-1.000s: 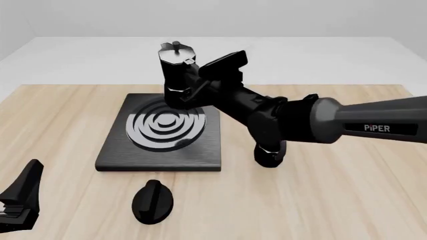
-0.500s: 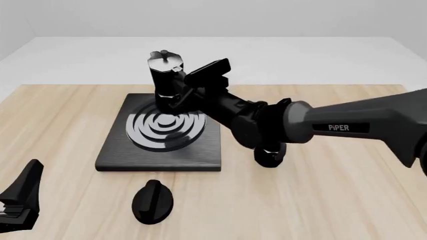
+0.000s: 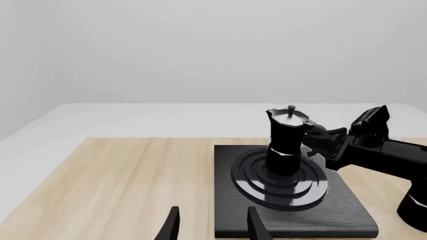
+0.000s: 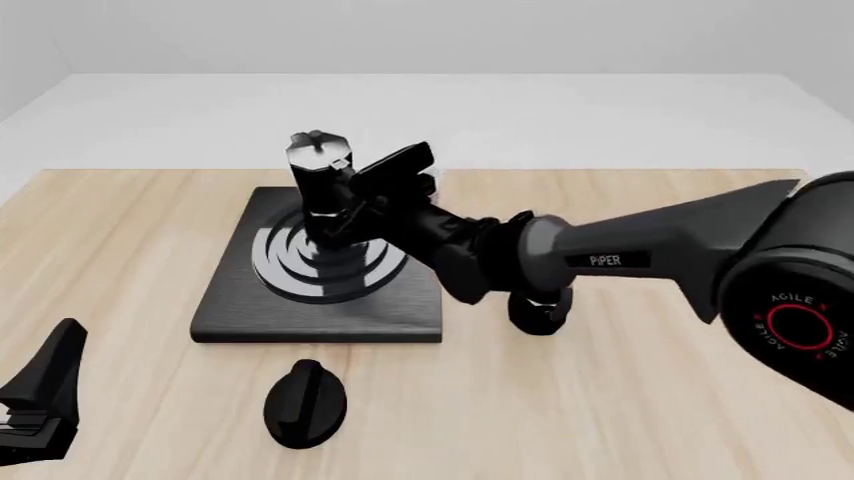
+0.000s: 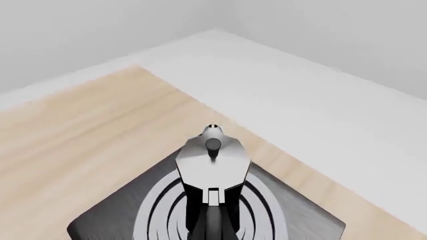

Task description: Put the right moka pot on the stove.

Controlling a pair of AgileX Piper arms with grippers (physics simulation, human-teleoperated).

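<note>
The right moka pot (image 4: 320, 185) is black with a silvery-grey lid and stands upright over the stove's ring burner (image 4: 324, 262). I cannot tell whether its base touches the rings. My right gripper (image 4: 352, 213) is shut on the pot from its handle side. The pot (image 3: 285, 142), right gripper (image 3: 321, 143) and stove (image 3: 347, 206) also show in the left wrist view. The right wrist view looks down on the pot's lid (image 5: 212, 161) above the stove (image 5: 307, 216). My left gripper (image 4: 40, 395) is open and empty at the near left, with its fingers (image 3: 172, 225) apart. No twin pot is clearly visible.
A small black round knob (image 4: 306, 400) lies on the wooden table (image 4: 667, 400) in front of the stove. A small black object (image 4: 541, 310) sits partly hidden under the right arm, right of the stove; I cannot tell what it is.
The right gripper has carried the pot to the left and lower, from over the back part to over the middle of the burner. The left gripper has not moved.
</note>
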